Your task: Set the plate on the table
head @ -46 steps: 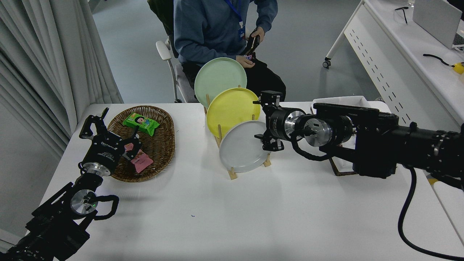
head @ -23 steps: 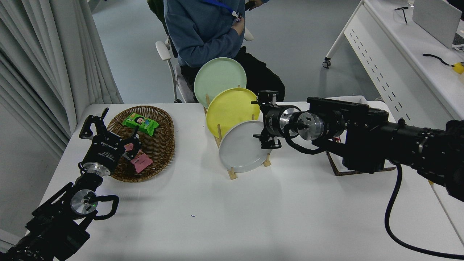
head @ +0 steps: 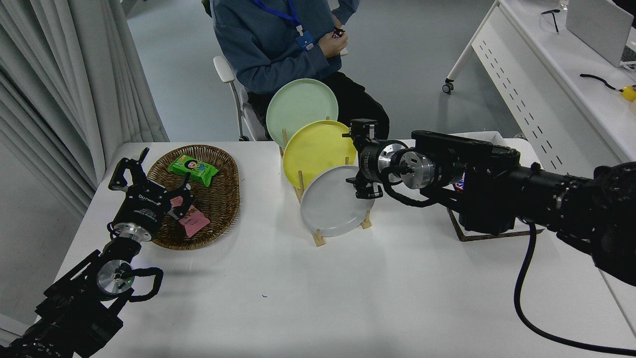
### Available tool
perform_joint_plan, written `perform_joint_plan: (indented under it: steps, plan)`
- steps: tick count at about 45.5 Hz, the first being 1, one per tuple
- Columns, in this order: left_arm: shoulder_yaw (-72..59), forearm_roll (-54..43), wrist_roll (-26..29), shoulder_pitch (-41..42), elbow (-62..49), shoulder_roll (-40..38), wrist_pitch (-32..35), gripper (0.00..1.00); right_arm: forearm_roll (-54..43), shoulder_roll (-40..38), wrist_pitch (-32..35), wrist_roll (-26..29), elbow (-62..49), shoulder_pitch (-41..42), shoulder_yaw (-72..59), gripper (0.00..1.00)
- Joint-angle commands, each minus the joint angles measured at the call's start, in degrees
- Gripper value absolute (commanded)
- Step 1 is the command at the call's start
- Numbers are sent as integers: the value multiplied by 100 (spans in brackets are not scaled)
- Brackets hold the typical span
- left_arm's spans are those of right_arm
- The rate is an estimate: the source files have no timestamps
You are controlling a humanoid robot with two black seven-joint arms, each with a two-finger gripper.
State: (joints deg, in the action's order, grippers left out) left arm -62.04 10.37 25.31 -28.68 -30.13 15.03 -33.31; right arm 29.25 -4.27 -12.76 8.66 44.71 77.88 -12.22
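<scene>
The light-grey plate (head: 330, 204) stands tilted in the front slot of a wooden rack (head: 318, 239) on the white table (head: 318, 298). Behind it in the rack stand a yellow plate (head: 313, 149) and a pale green plate (head: 298, 107). My right gripper (head: 354, 161) is open at the grey plate's upper right rim, one finger above it and one below; I cannot tell whether it touches the rim. My left gripper (head: 149, 171) is open and parked at the lower left, over the near edge of a wicker basket (head: 221, 199).
The basket holds a green snack pack (head: 193, 168) and pink packets (head: 191, 221). A brown-edged tray (head: 464, 234) lies under my right arm. A person in a blue top (head: 278, 44) sits at the far side. A white desk (head: 541, 74) stands at the right.
My right gripper has moved left and slightly up, closing in on the grey plate's right rim. The person has shifted and raised their hands. The left arm has not moved.
</scene>
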Motion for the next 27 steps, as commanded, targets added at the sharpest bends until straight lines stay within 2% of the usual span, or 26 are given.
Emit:
perform_joint_plan:
  steps: [1,13,18,27]
  plan:
    - [-1,0,0,2,-2,0,0,100,-34,23,432,83,-59,-18,1,100]
    - [-1,0,0,2,7,0,0,100,-157,32,520,83,-243,-54,-8,100]
    - [-1,0,0,2,-2,0,0,100,-323,41,502,83,-270,-89,0,86]
    - [-1,0,0,2,7,0,0,100,-341,41,494,83,-384,-115,62,82]
